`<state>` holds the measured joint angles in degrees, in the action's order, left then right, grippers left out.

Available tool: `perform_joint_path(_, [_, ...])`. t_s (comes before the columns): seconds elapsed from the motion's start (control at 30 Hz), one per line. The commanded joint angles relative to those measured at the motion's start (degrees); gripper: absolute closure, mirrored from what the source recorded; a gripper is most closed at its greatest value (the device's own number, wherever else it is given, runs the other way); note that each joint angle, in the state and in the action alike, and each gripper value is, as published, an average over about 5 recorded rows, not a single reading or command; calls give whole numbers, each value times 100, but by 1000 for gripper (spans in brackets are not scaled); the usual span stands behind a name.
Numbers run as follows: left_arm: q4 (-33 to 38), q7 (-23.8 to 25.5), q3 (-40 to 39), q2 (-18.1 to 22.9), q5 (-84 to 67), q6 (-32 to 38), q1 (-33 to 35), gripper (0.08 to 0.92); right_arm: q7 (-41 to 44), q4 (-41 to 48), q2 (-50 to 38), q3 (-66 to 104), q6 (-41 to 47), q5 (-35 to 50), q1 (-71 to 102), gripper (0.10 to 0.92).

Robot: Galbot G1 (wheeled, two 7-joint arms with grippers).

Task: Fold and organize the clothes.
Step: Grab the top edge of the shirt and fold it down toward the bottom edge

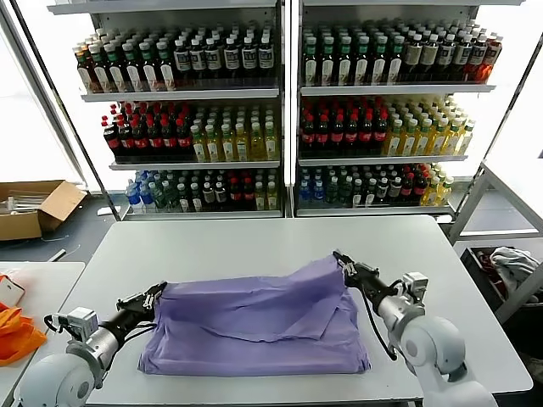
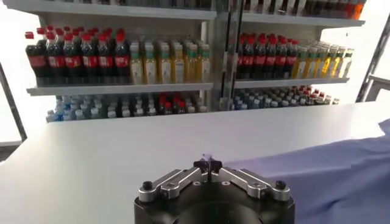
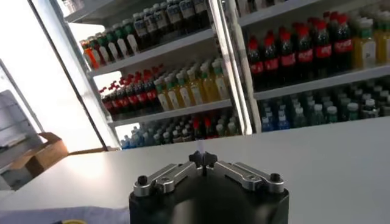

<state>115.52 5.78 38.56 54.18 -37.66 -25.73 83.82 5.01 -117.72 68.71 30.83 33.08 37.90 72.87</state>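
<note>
Head view, lower centre: mid-fold, left gripper (image 1: 155, 293) and right gripper (image 1: 342, 259) each pinched tight on lavender T-shirt (image 1: 254, 326) corners; next, probably carrying both corners across evenly.

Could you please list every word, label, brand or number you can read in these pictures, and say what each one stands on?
No text can be read.
Labels on the shelved drink bottles: too small and blurred to read.
Light purple thin-fabric T-shirt on the white table: no print or lettering shows.
Brown cardboard box: no readable marking.
Left gripper and right gripper, each shut on a shirt edge: no readable marking.
</note>
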Motion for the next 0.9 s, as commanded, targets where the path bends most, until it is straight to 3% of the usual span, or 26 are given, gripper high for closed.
perform_joint_path(0.03, [627,8,728,95,42,37,1319,914,-35,-972,-135,732,-3,147,1806,917])
perform_joint_path(0.2, [491,267,768,234,431,74,1859,914,209,-837,163,860,1,-438,2212,917])
perform_joint_path(0.53, [365,382,629,582,959,180,1985,896,355,-879,364,752,-127,-984,2442,908])
perform_joint_path(0.7, [555,342,887,539,920,166,1877,769,443,-1005,272,1125,-319,-586,2391,792])
perform_joint_path(0.9, [824,164,1003,728,894,191,1730,596,673,-947,292,1521,-1298,-692,2269,636])
